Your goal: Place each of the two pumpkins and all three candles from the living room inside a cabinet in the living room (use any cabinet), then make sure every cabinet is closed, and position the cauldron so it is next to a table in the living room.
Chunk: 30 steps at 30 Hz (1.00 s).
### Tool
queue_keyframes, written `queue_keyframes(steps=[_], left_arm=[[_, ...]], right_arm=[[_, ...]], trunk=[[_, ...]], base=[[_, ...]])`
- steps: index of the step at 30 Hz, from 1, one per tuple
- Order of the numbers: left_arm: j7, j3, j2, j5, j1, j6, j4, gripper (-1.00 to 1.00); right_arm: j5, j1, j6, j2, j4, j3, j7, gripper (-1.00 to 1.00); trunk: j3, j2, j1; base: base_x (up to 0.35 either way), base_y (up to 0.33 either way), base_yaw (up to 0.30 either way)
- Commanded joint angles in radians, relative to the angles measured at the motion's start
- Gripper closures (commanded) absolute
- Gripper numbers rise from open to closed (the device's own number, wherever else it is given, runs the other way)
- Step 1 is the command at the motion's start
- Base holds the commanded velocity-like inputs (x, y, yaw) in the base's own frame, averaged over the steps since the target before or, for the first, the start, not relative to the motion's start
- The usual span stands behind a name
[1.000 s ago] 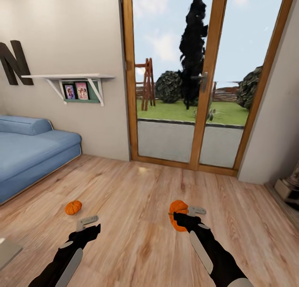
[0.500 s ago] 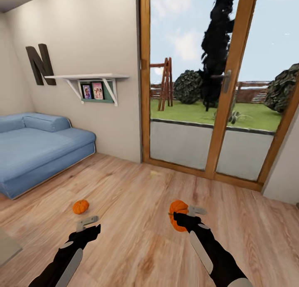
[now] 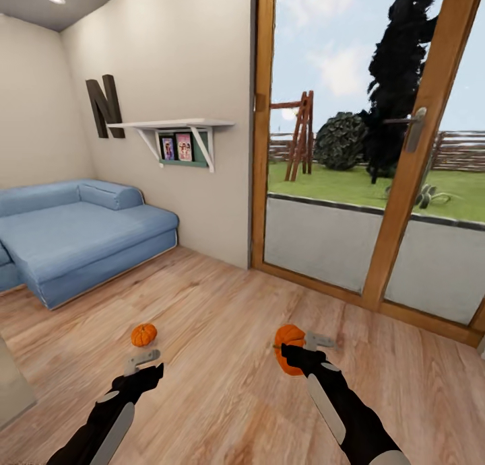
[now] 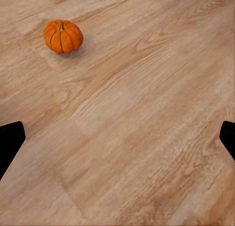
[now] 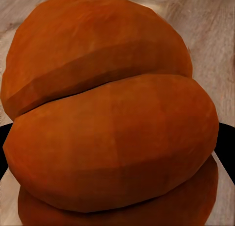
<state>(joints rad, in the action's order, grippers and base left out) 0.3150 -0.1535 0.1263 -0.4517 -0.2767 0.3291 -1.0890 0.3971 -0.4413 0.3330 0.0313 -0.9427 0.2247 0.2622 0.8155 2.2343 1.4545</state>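
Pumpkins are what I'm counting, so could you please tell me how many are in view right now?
2. One pumpkin sits on the wood floor just beyond the open left pincer. The other pumpkin is held in the right pincer.

One orange ribbed pumpkin (image 3: 143, 334) sits upright on the floor; another pumpkin (image 3: 288, 349) is held aloft.

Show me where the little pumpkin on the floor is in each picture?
Head view: the loose pumpkin sits on the wood floor, just beyond the left gripper.
Left wrist view: same pumpkin, ahead of the gripper.
Right wrist view: that is the other, held pumpkin.
Shared landmark: the wood floor.
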Motion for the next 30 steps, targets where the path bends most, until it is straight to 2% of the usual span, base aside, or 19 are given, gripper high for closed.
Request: queue_keyframes(steps=[1, 30], left_arm=[[0.01, -0.004, 0.001, -0.01, -0.001, 0.002, -0.001, -1.0], [0.01, -0.009, 0.001, -0.011, -0.001, 0.002, -0.004, -1.0]], right_arm=[[0.011, -0.001, 0.001, -0.001, -0.002, 0.002, 0.005, 1.0], [0.011, -0.001, 0.001, -0.001, -0.002, 0.002, 0.005, 1.0]], trunk=[[0.001, 0.001, 0.0], [0.001, 0.001, 0.0]], base=[[0.252, -0.226, 0.29], [0.252, -0.226, 0.29]])
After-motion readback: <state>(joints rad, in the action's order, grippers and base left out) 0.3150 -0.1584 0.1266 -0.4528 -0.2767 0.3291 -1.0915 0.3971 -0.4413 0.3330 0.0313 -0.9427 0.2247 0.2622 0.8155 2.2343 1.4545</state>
